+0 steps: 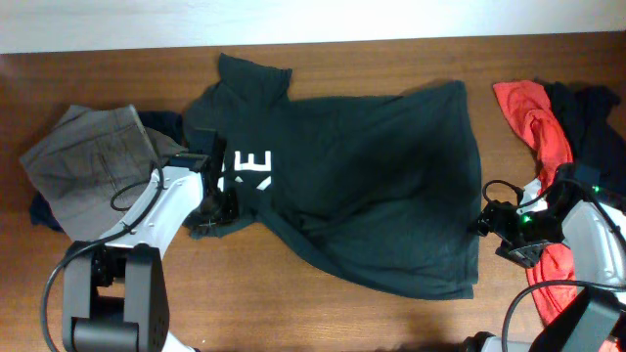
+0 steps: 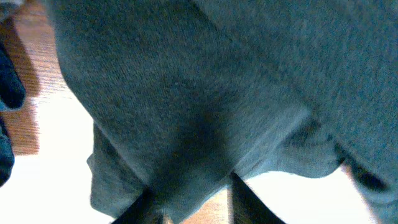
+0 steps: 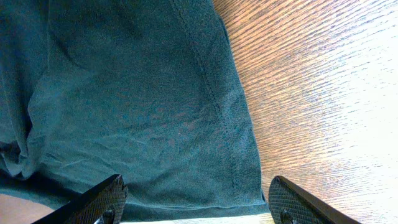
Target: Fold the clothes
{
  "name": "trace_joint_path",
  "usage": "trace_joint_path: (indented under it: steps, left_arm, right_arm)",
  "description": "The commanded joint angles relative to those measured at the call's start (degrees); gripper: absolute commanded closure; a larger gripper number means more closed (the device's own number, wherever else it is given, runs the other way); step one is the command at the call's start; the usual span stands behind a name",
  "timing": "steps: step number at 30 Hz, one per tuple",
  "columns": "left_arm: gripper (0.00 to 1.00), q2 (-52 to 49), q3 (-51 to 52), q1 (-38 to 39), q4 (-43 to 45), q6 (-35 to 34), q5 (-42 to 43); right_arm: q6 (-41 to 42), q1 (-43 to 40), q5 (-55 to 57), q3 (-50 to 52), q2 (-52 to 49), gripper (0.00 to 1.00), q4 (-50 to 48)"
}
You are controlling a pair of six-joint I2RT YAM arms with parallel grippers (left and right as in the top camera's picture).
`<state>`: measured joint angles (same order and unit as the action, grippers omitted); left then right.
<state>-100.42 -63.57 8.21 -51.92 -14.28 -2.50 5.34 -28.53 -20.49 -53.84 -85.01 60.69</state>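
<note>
Broadly, the dark green T-shirt [image 1: 372, 176] lay spread across the middle of the wooden worktop [image 1: 391, 59], creased and slightly askew, its collar end toward the left and its hem toward the right. Only part of its white lettering [image 1: 252, 168] showed, close to the left side of the garment. A pair of grey trousers [image 1: 93, 156] sat crumpled at the far left of the worktop, just beside the shirt. At the far right a red top [image 1: 533, 122] and a black top [image 1: 595, 122] lay bunched against each other, clear of the shirt's hem.

The left gripper [image 1: 217, 203] was down at the shirt's left edge, below the lettering. From the left wrist, green cloth filled nearly the whole view and a fold of it hung down between the jaws, which stood partly apart with a sliver of wood showing between them. Whether they truly gripped the fold could not be told.

The right gripper [image 1: 486, 220] sat at the shirt's right edge, near the lower hem. From the right wrist its jaws were spread wide, and the stitched hem corner lay flat on the wood between the two dark fingers [image 3: 102, 202], not pinched by either.
</note>
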Motion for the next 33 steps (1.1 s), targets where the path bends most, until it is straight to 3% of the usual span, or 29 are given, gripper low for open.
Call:
trace_joint_path:
  steps: [1,13,14,17,19,22,33]
  left_arm:
    - [0.81,0.5,0.6,0.0,-2.3,0.7,2.6]
    - [0.99,5.0,0.5,-0.1,-8.9,0.6,4.3]
    - [0.98,5.8,0.5,-0.1,-8.8,0.6,3.7]
    - [0.68,6.8,0.5,-0.1,-8.2,0.7,3.6]
    - [0.57,6.5,0.7,-0.1,-8.1,0.6,2.9]
    - [0.53,5.8,1.6,-0.1,-7.2,0.6,2.0]
    - [0.53,2.8,6.4,-0.1,0.0,-0.2,1.6]
  right_arm:
    - [-0.7,-0.4,-0.3,-0.8,0.7,0.22,0.0]
    - [-0.7,-0.4,0.1,-0.8,0.7,0.22,0.0]
    - [-0.7,-0.4,0.1,-0.8,0.7,0.22,0.0]
    - [-0.7,-0.4,0.1,-0.8,0.7,0.22,0.0]
    - [-0.7,-0.4,0.1,-0.8,0.7,0.22,0.0]
    - [-0.7,-0.4,0.1,-0.8,0.7,0.22,0.0]
    - [-0.7,-0.4,0.1,-0.8,0.7,0.22,0.2]
